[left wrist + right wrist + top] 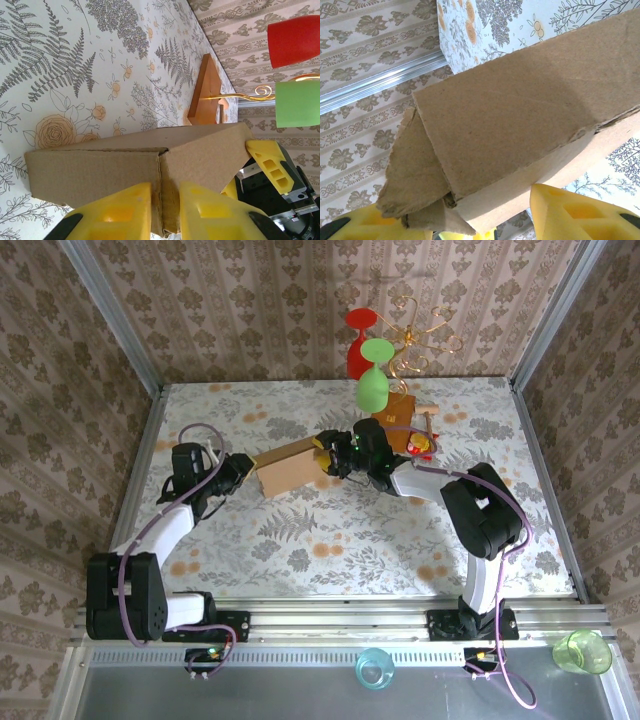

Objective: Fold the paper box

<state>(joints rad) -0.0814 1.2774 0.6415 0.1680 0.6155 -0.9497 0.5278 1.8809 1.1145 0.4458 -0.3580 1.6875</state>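
The paper box [290, 467], plain light-brown cardboard and partly folded, lies between both grippers in the middle of the table. My left gripper [245, 468] is at its left end. In the left wrist view the yellow fingers [115, 212] stand either side of an upright wall of the paper box [100, 170], and my left gripper [166, 212] is closing on that wall's edge. My right gripper [335, 455] is at the right end. In the right wrist view the paper box [520, 115] and its loose corner flaps fill the span of my right gripper [470, 227], whose fingers [580, 215] press on both sides.
A smaller orange-brown box [395, 408] and a red and yellow toy [420, 445] lie just behind the right gripper. Red [358, 340] and green [372, 380] glasses hang on a gold stand [420, 330] at the back. A blue cup [374, 668] and a green cup [582, 650] stand on the near ledge.
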